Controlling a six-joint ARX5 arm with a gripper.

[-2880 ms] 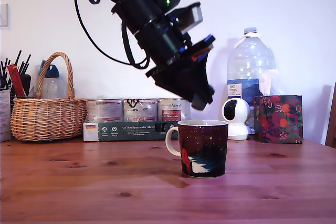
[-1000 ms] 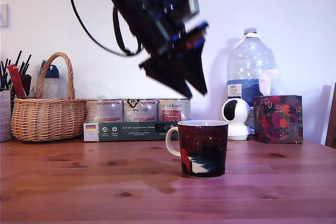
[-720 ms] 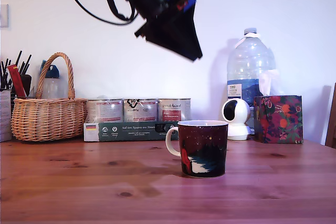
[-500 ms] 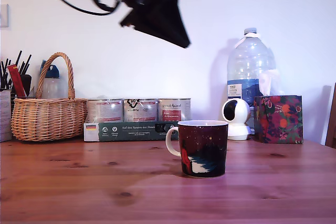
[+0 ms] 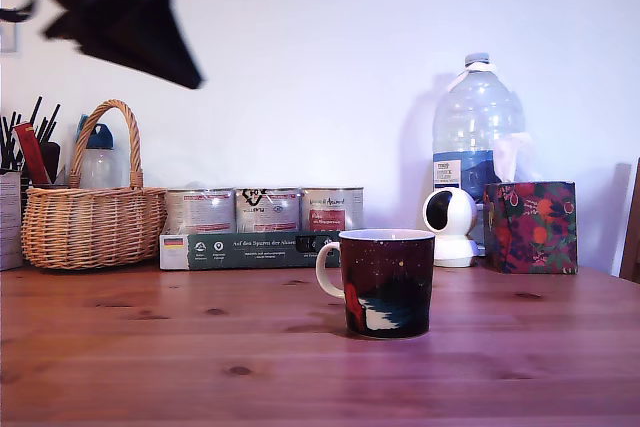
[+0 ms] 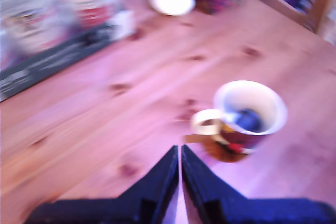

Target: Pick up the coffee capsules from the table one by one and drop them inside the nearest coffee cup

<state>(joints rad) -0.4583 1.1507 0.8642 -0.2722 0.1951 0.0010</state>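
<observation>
The hand (image 6: 180,153) has its two dark fingers pressed nearly together with only a thin slit between them and nothing held, as the wrist view shows despite its blur. In the exterior view the hand (image 5: 185,72) appears as a dark, smeared shape high in the upper left corner, well above the surface (image 5: 150,347) and far from the coffee cup (image 5: 385,282). The cup stands upright on the reddish-brown planks, a little to the exterior view's right of centre, its white handle pointing to that view's left. From the wrist view the coffee cup (image 6: 247,116) is seen from above, and a dark bluish object lies inside it, probably a capsule, though the blur makes that uncertain. Behind the cup in the exterior view, a dark green box (image 5: 245,249) carries three tins (image 5: 268,210) along the wall. A wicker basket (image 5: 90,217) sits at the exterior view's left. To the right of the tins are a white round camera (image 5: 450,222), a large clear water bottle (image 5: 478,122) and a floral patterned box (image 5: 530,227).
</observation>
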